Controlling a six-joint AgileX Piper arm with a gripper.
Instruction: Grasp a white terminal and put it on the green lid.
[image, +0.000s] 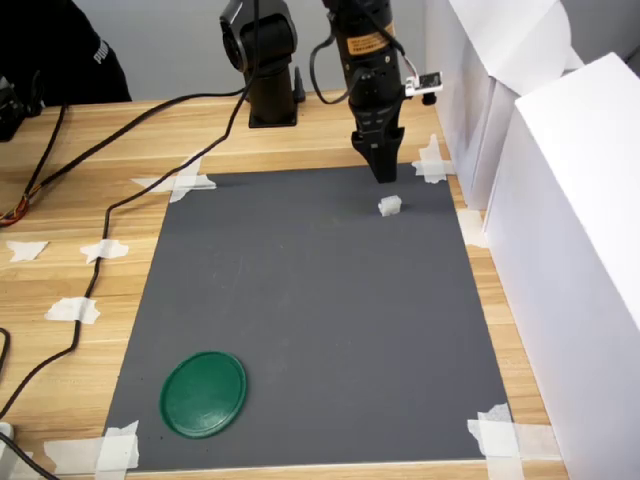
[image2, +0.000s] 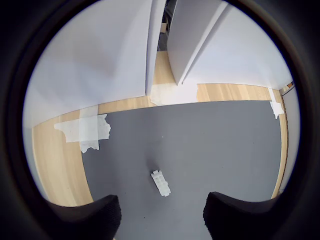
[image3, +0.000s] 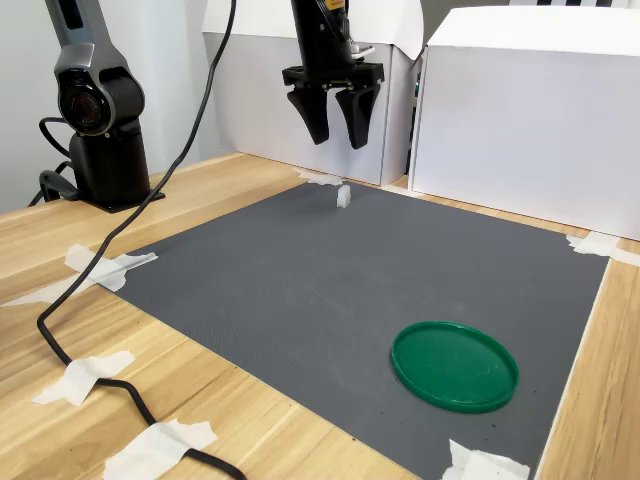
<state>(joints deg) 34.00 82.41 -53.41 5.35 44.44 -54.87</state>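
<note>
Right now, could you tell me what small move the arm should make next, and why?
Probably lower straight down: the gripper hangs open above the white terminal, which lies on the mat between its fingers in the wrist view. The green lid is bare.

Open grey mat (image: 300, 300) between white terminal (image: 389, 206) and green lid (image: 204, 393); nothing standing between. White boxes (image: 560, 250) walling the first exterior view's right edge. Black cable (image3: 90, 300) off-mat on wooden table (image3: 250, 420). Gripper (image3: 335, 135) overhead, jaws parted.
</note>
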